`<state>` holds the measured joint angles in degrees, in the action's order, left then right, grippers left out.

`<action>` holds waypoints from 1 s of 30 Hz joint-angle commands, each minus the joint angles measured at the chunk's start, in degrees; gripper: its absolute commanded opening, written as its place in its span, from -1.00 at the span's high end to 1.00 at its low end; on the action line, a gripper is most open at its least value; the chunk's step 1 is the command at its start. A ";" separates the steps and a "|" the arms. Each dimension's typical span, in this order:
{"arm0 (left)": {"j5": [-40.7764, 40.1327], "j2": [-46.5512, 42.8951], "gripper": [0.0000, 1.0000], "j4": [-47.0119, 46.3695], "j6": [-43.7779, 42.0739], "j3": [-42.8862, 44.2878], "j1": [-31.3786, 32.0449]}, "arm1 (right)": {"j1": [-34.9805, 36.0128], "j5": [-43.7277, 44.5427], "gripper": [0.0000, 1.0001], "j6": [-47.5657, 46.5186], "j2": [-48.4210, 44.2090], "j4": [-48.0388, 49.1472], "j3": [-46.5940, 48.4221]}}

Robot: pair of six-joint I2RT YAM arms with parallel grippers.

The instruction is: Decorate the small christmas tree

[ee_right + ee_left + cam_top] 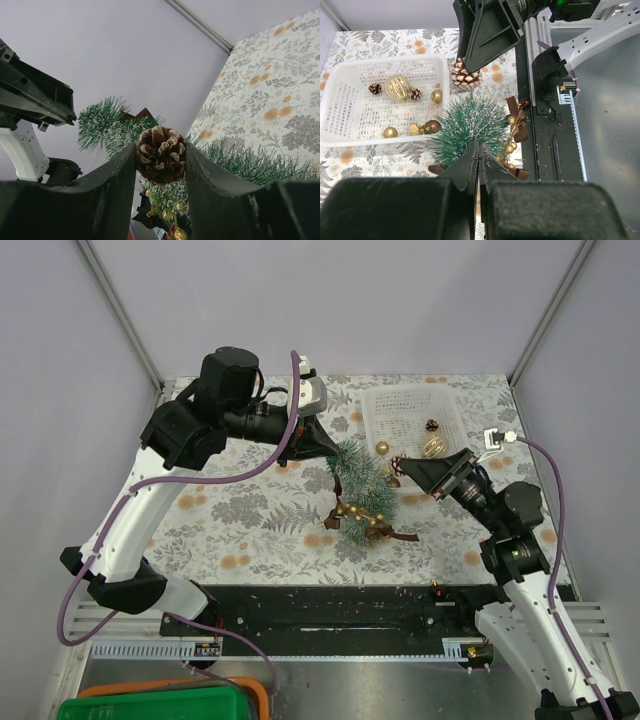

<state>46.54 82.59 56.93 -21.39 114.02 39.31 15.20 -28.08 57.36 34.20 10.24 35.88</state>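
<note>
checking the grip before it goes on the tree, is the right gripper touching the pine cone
Touching. The right wrist view shows the right gripper clamped on the pine cone, both sides pressed against it.

Leaf-print tablecloth covers the counter, grey ferns with orange blobs. There's a white plastic basket on it holding a big gold bauble, two little pine cones, a few small gold balls and a dark brown ball by the near wall. A bigger frosted pine cone shows just off the basket's side. A green bin sits down front, with an orange one under it.
</note>
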 commanded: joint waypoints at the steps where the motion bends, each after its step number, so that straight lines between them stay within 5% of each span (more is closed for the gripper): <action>1: 1.53 -0.15 1.00 -2.08 0.12 2.17 -0.11 | -0.35 -1.63 0.38 -1.11 -0.18 3.65 3.67; 30: 1.97 0.73 1.00 -2.08 0.21 2.70 -0.11 | -0.26 -3.83 0.39 1.09 9.58 16.39 0.60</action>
<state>46.74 83.09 56.93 -21.39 114.41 39.31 15.20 -31.14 58.30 44.56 22.59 37.12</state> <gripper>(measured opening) 0.023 0.479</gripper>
